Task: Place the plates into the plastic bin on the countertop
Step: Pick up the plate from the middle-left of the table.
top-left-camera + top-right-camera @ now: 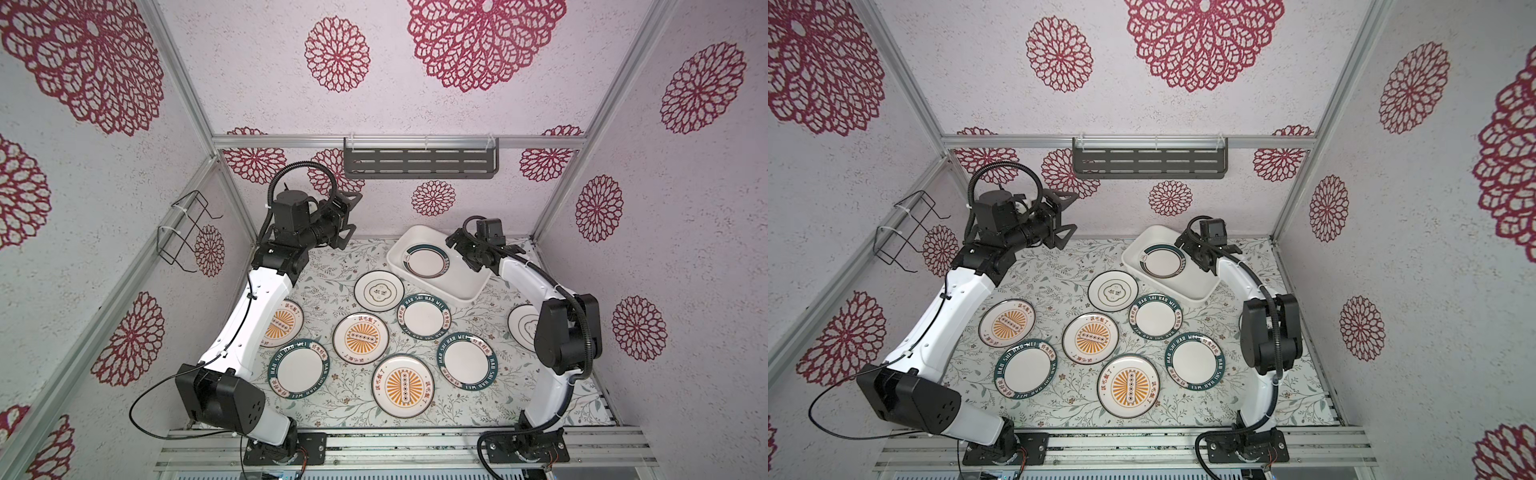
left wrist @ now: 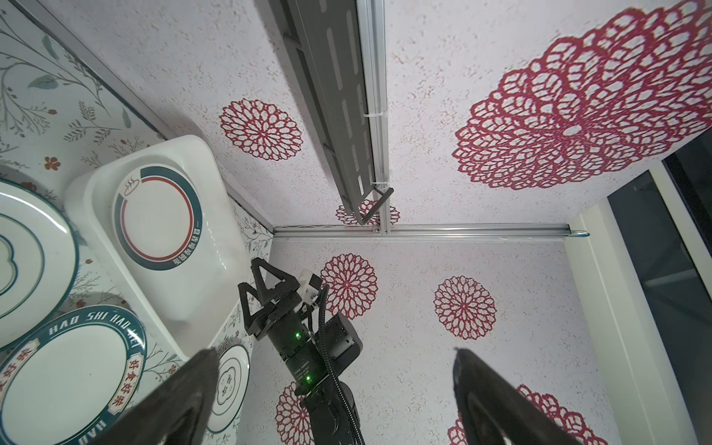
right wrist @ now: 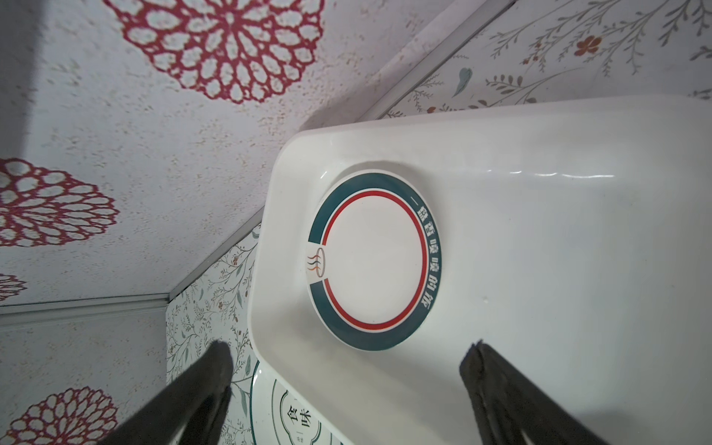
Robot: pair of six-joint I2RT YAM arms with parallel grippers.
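The white plastic bin [image 1: 467, 280] [image 1: 1198, 284] [image 2: 219, 250] [image 3: 558, 250] stands at the back right of the leafy countertop [image 1: 332, 266]. One plate [image 1: 427, 261] [image 1: 1163, 261] [image 2: 158, 217] [image 3: 375, 262] with a teal and red ring lies flat in its far end. My right gripper [image 1: 461, 253] [image 1: 1196, 254] [image 3: 346, 346] hovers open and empty just above the bin, near that plate. Several plates lie on the countertop, among them a clover one [image 1: 379, 291], a teal-rimmed one [image 1: 424, 318] and a sunburst one [image 1: 360, 337]. My left gripper [image 1: 353, 212] [image 2: 334, 352] is raised at the back left, open and empty.
A dark slotted shelf [image 1: 419, 160] hangs on the back wall and a black wire rack [image 1: 187, 232] on the left wall. My right arm's elbow [image 1: 565, 332] covers part of a clover plate [image 1: 521, 328]. My left forearm [image 1: 249, 316] overlaps a sunburst plate [image 1: 284, 322].
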